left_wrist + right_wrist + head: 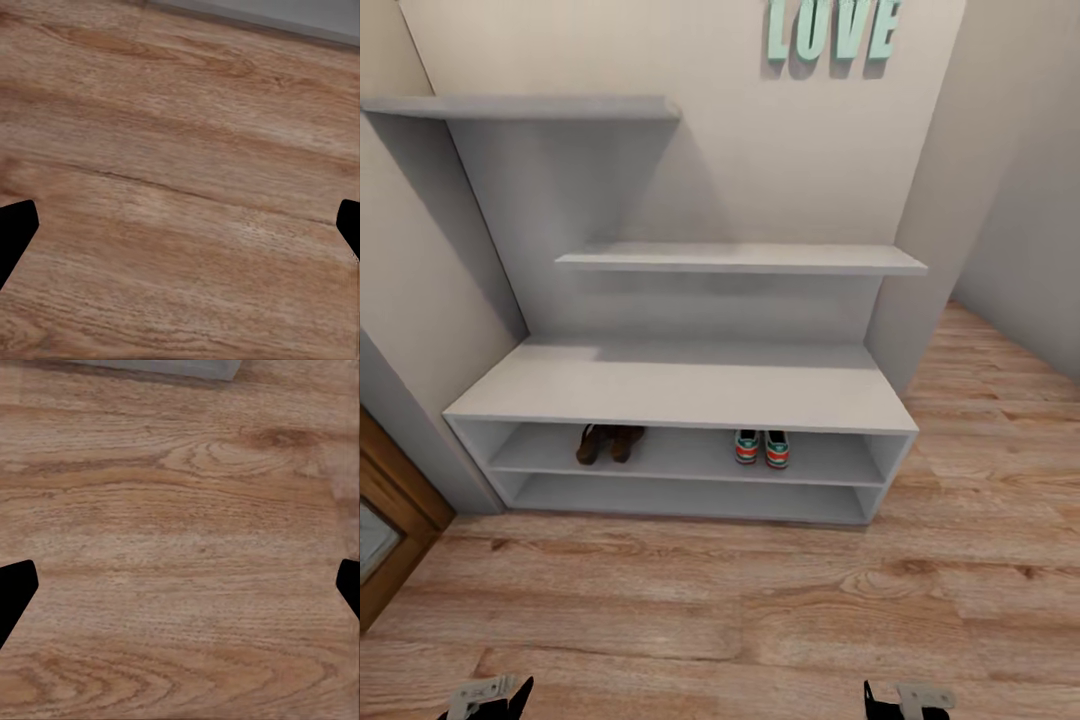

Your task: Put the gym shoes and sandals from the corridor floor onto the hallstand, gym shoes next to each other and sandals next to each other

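Both grippers, left (490, 697) and right (908, 697), spread wide, empty over floor (760, 600); sandals (608, 442) at eleven, gym shoes (762, 448) at twelve, paired on hallstand (680, 385) shelf.

- The hallstand (690, 385) is pale grey all over, bench top and shelves alike
- The two sandals (608, 442) are brown with darker brown parts
- The two gym shoes (762, 448) show white, green and red-orange
- The corridor floor (760, 600) is light brown wood grain with knots and darker streaks
- The wall letters (832, 28) are mint green on a beige wall (780, 150)
- The door frame (395, 500) is mid-brown wood
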